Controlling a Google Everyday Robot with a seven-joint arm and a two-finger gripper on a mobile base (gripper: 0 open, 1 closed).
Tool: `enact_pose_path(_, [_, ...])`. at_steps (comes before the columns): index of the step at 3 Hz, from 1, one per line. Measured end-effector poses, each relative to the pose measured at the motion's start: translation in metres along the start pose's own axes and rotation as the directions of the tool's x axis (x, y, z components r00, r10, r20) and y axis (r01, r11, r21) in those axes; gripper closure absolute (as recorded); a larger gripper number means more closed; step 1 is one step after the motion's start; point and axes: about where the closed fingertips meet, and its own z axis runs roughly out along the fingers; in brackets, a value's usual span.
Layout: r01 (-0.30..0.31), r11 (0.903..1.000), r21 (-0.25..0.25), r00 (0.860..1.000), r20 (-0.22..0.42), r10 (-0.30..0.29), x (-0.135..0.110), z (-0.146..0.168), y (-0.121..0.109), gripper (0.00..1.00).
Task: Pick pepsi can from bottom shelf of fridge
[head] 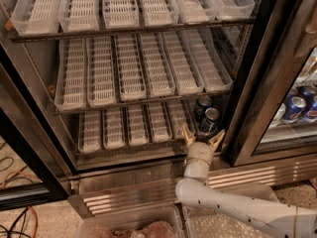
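The fridge [148,180] stands open with steel racks of white slotted trays. On its bottom shelf [129,128], at the right end, stand two dark blue pepsi cans with silver tops: one in front [211,120] and one just behind it [202,105]. My gripper [202,136] is at the shelf's front edge, just below the front can. Its two tan fingers [187,134] are spread open on either side of the can's base, not closed on it. The white arm [233,209] reaches in from the lower right.
The black-framed door post [257,83] stands close to the right of the cans. Behind the right glass door stand brighter blue cans [295,108] with red-white logos. A clear plastic bin [129,224] lies on the floor below. Cables [20,217] lie at lower left.
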Motion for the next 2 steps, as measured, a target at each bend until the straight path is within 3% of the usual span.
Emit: enact_pose_path(2, [-0.026, 0.9997, -0.001, 1.0, -0.013, 0.026, 0.003, 0.0, 0.0066, 0.29])
